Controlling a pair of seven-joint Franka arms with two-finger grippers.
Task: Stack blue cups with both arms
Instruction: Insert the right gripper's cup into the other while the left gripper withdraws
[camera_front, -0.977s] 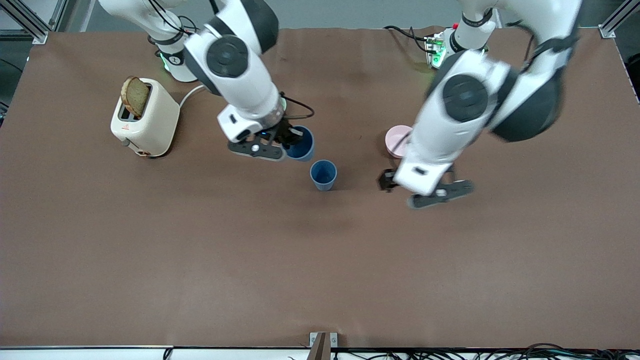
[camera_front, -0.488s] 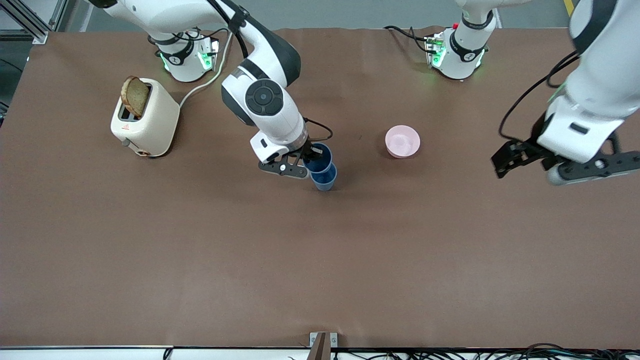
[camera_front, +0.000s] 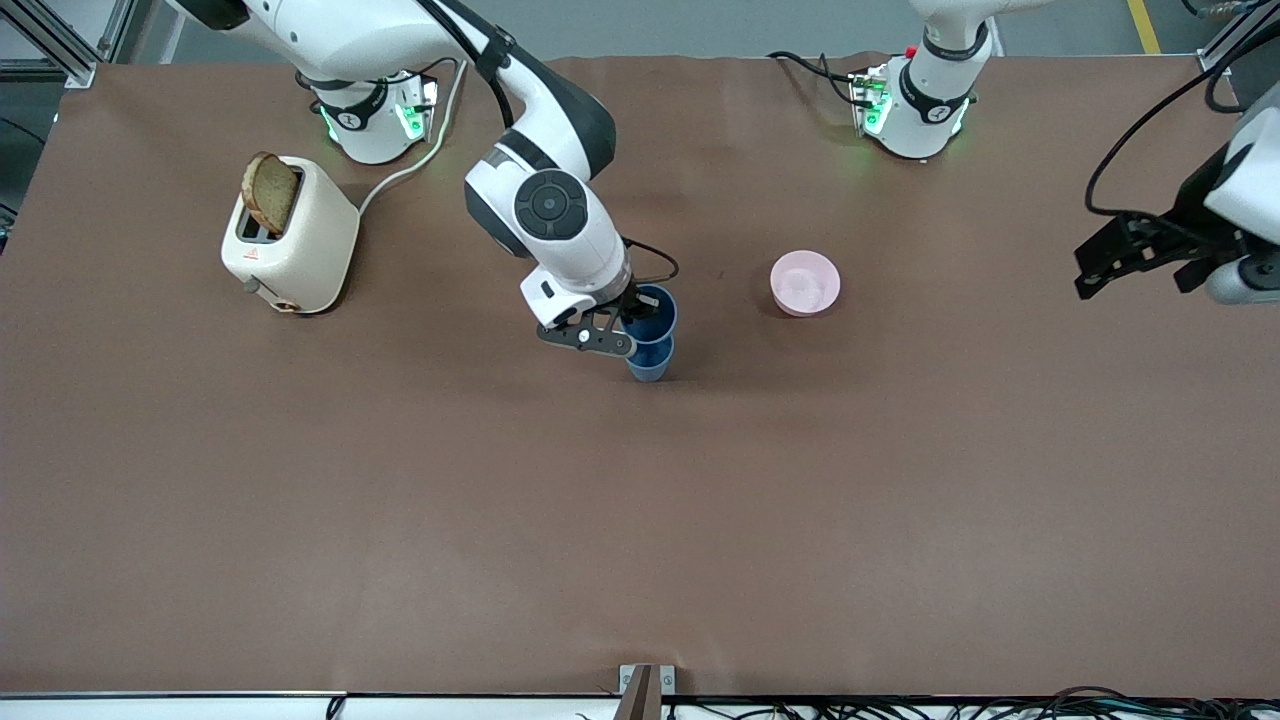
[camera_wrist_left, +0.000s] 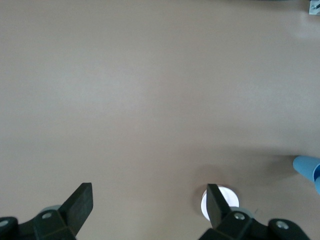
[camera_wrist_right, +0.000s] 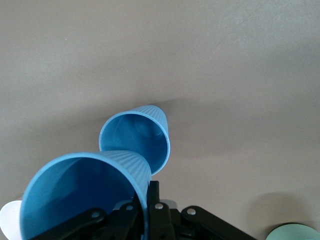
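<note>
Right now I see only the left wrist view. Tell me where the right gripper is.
Observer: The right gripper is shut on one blue cup, over the other cup standing mid-table.
Operator: Confirm they are nested.
Observer: Not yet. The right wrist view shows the standing cup's mouth open and empty.
Operator: Place my left gripper.
Observer: The left gripper hangs open over the left arm's end of the table, well away from the pink bowl.
Operator: Name anything else.
Observer: A toaster holding bread stands toward the right arm's end.
</note>
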